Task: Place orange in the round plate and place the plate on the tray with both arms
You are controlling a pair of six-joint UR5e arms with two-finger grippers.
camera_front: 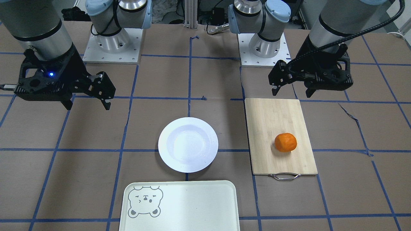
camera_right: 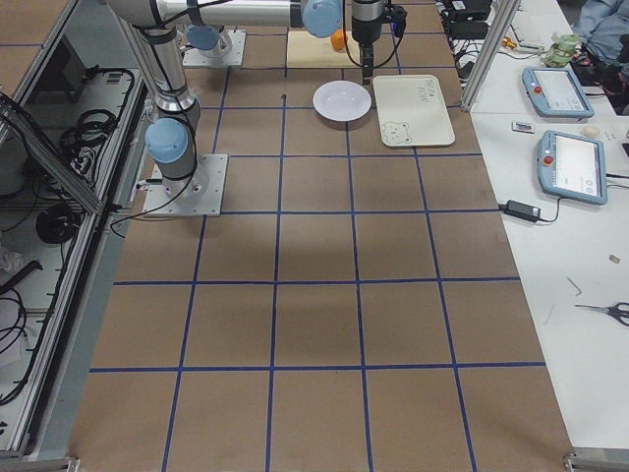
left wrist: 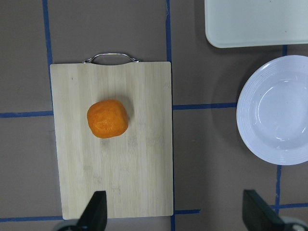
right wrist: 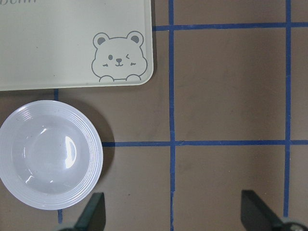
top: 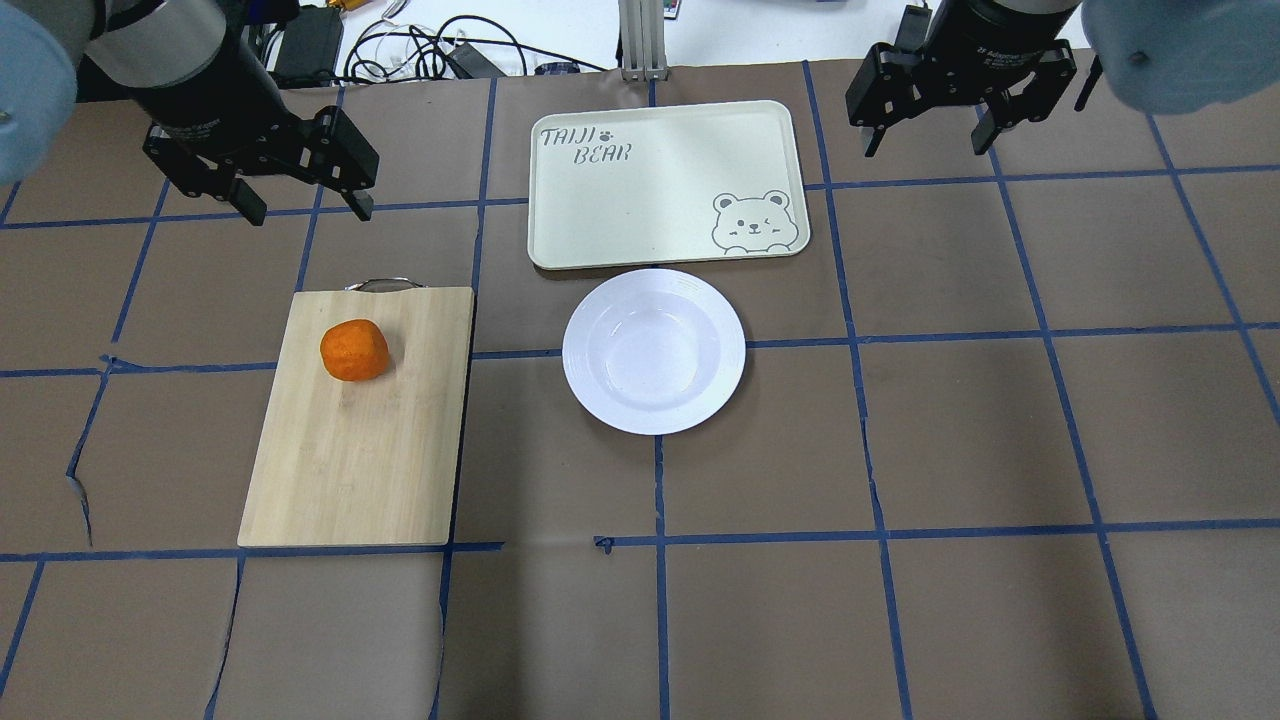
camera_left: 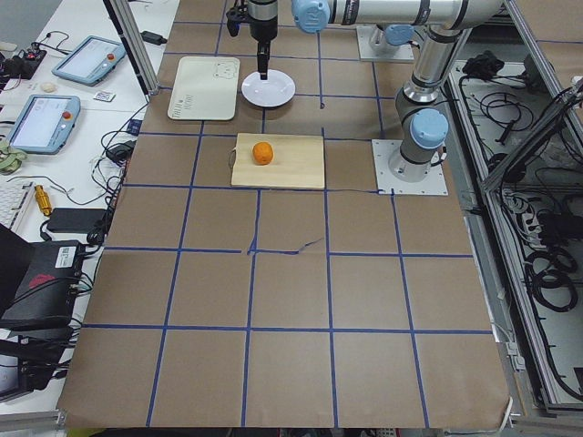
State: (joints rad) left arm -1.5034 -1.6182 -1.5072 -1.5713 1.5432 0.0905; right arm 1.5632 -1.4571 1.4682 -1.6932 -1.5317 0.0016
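- Pincers first, starting at the left. How is the black two-finger left gripper (top: 305, 205)?
- Its two fingers are spread wide apart and hold nothing. It hangs in the air over the brown table (top: 900, 450), above one side of the pale wooden cutting board (top: 350, 460).
- Where is the small round bright-orange fruit (top: 354, 350)?
- The orange sits on the board, near the metal handle (top: 384, 284). No gripper touches it.
- What comes next?
- The shiny white round plate (top: 578, 350) lies flat on the table, apart from the board. Just beyond it is the pale cream-green rectangular tray (top: 640, 200) with a grey bear face (top: 758, 220). The two are close but do not touch.
- And the black two-finger right gripper (top: 930, 145)?
- Its fingers are spread wide too, holding nothing. It is up in the air, off to the side of the tray
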